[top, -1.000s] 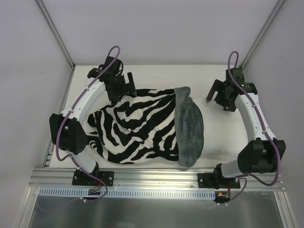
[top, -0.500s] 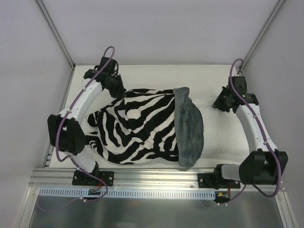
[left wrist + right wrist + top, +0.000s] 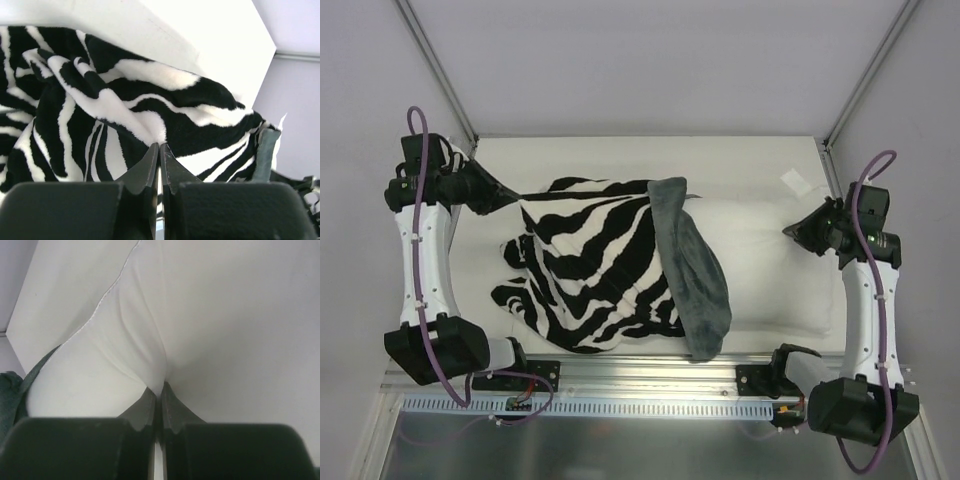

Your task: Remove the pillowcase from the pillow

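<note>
The left pincer (image 3: 159, 145) has its two fingers pressed together on a pinch of the pillowcase (image 3: 100, 110), gripping the black-and-white zebra plush. The fabric rises to a small peak where it meets the fingertips and falls away in loose folds beyond them. In the top view this pincer is at the far left of the desk (image 3: 620, 160), pointing right. The far-left corner of the pillowcase tapers to a point in its grip.

The right pincer (image 3: 161, 385) is likewise clamped, its fingers closed on a fold of the white pillow (image 3: 200, 315). Creases fan out from the pinch across the smooth cloth. From above, it grips the pillow at its right end, near the desk's right edge.

Between the two, the pillowcase lies over the left and middle of the desk with the zebra face up, rumpled and bunched at its left side. Its open end is turned back, showing the dark grey-teal plush band (image 3: 695, 280). The band runs across the pillow from the far side to the near edge. To the right of the band the pillow lies bare on the desk. To the left of it the pillow is hidden inside the pillowcase, and how far it reaches cannot be told.
</note>
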`<state>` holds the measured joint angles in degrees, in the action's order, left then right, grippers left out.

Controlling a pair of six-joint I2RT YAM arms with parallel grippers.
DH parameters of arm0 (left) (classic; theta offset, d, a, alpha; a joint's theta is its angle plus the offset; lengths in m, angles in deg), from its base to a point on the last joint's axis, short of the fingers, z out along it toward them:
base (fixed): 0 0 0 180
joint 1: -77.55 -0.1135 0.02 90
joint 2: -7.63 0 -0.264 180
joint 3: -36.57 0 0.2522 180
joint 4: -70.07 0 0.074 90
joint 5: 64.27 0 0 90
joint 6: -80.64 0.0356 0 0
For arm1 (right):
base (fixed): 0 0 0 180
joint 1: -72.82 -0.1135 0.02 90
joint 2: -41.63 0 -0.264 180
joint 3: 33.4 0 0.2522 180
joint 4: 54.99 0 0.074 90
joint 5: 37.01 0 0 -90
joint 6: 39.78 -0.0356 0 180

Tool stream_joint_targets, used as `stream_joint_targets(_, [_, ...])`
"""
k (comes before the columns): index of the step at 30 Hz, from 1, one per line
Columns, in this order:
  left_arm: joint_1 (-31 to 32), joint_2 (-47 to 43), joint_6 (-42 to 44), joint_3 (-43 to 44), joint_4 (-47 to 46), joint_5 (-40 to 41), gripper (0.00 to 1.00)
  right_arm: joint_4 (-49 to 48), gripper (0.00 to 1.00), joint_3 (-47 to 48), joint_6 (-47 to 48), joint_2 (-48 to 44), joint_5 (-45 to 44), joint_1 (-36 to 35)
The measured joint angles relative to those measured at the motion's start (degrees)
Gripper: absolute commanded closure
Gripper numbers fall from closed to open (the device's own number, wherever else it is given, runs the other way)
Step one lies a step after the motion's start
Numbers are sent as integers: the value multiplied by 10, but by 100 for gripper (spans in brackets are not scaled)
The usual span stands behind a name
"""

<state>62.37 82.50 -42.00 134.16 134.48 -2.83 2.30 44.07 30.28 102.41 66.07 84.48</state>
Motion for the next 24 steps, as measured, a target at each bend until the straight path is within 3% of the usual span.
stream_joint_targets(5, [-47, 27, 1, 55, 3, 13, 100, 28, 99, 3, -2, -47, -35, 29])
stream_joint_targets(10, [-50, 90, 2, 116, -22, 29, 97, 26, 99, 21, -2, -26, -76, 46])
stream_joint_targets(11, [-45, 103, 5, 120, -26, 29, 90, 24, 91, 22, -2, -15, -76, 46])
stream_joint_targets(12, [-37, 114, 9, 120, -27, 30, 81, 22, 74, 22, -2, -8, -76, 46])
stream_joint_targets(13, [-27, 120, 17, 120, -25, 32, 49, 21, 35, 22, -2, -1, -76, 46])
stream_joint_targets(14, [-13, 122, 27, 117, -26, 35, 35, 19, 20, 22, -2, 2, -76, 46])
stream_joint_targets(16, [21, 115, 40, 107, -24, 40, 11, 13, 1, 23, 8, -4, -77, 46])
stream_joint_targets(24, [247, -26, 95, -86, -40, 111, 1, 51, 4, 35, 54, -94, -86, 45])
